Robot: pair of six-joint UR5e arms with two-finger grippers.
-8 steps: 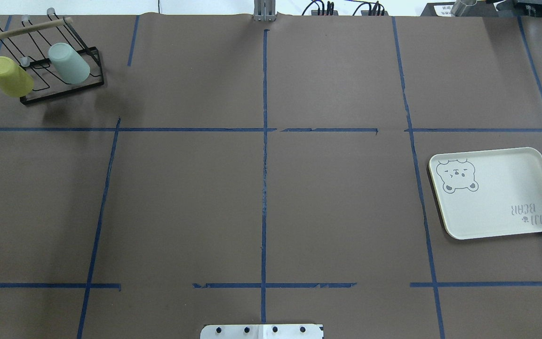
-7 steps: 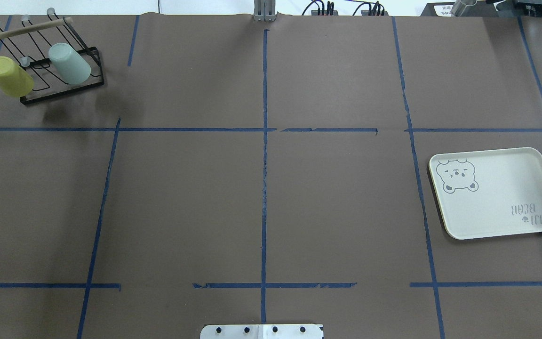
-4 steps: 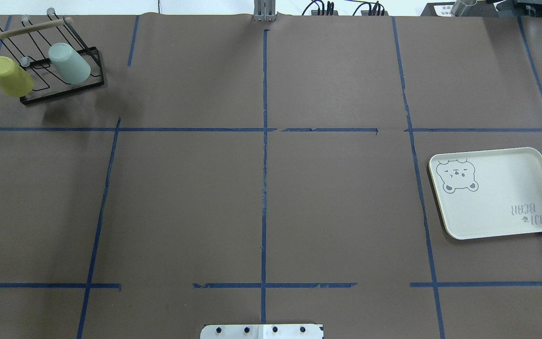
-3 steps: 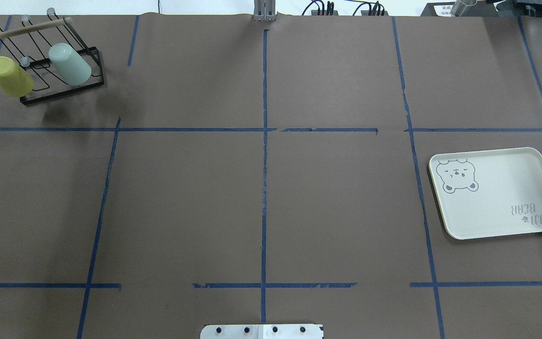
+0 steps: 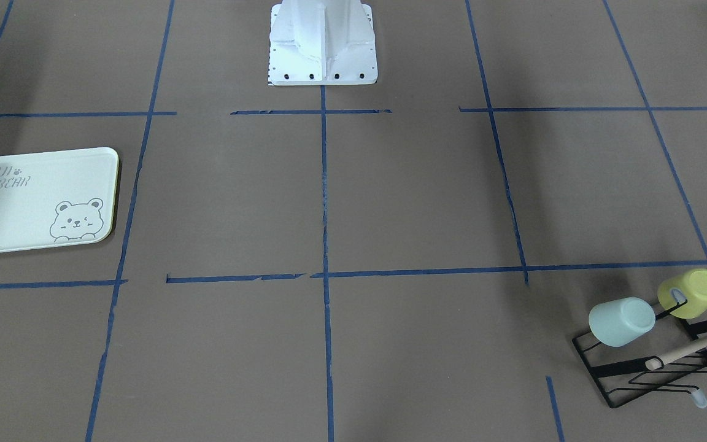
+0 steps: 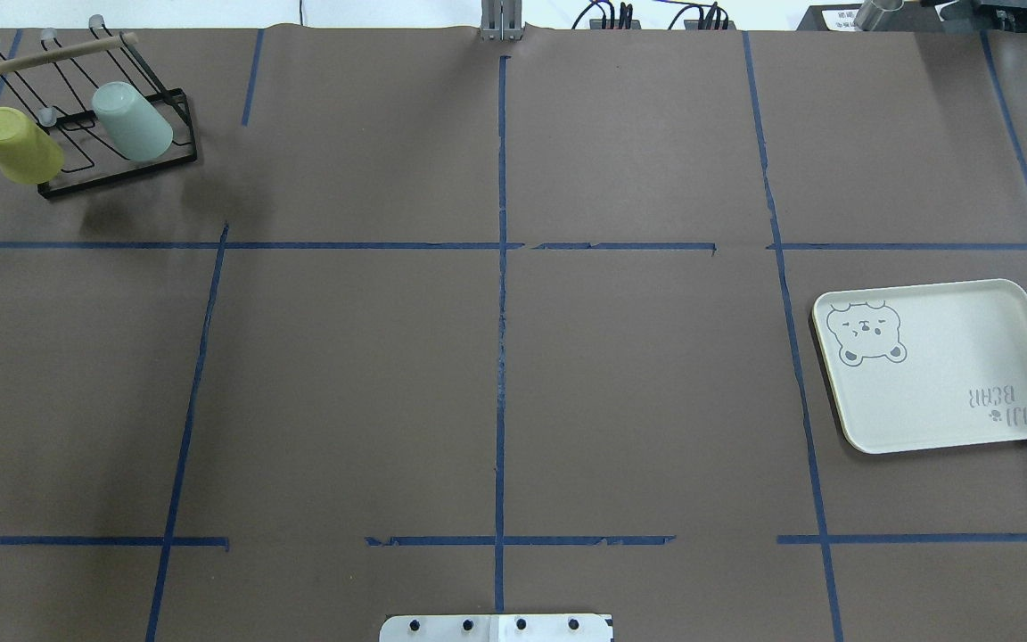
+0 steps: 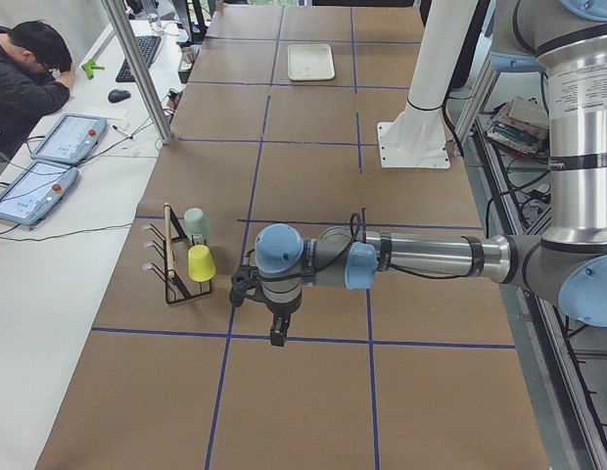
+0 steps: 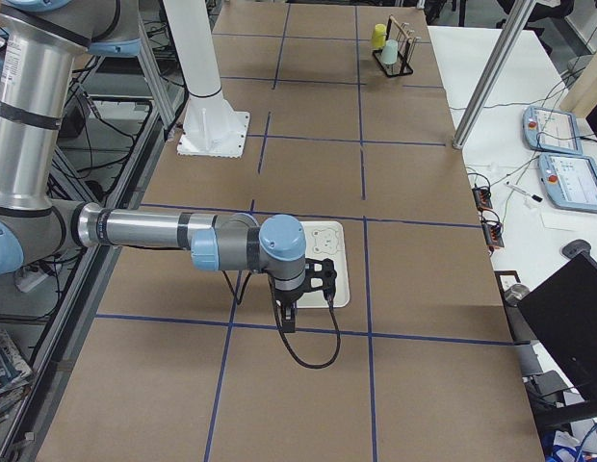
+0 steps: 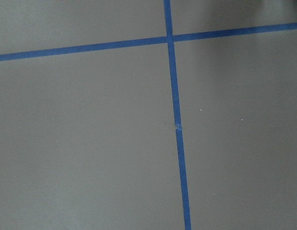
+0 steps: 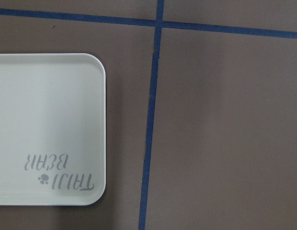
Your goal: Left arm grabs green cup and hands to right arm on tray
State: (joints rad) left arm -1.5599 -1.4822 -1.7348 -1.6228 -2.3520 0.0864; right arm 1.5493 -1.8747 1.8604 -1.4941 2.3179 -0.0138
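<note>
The green cup (image 6: 132,121) hangs mouth-down on a black wire rack (image 6: 121,169) at the far left corner; it also shows in the front view (image 5: 621,321) and the left side view (image 7: 196,222). The tray (image 6: 941,366) lies flat on the right, also in the right wrist view (image 10: 48,124). The left gripper (image 7: 245,289) hovers above the table, apart from the rack. The right gripper (image 8: 323,277) hovers by the tray (image 8: 327,236). Both show only in side views, so I cannot tell open or shut.
A yellow-green cup (image 6: 19,145) hangs on the same rack beside the green one. The robot's white base (image 5: 323,43) stands at the table's near middle. Blue tape lines grid the brown table. A seated person (image 7: 29,69) is beyond the far table edge.
</note>
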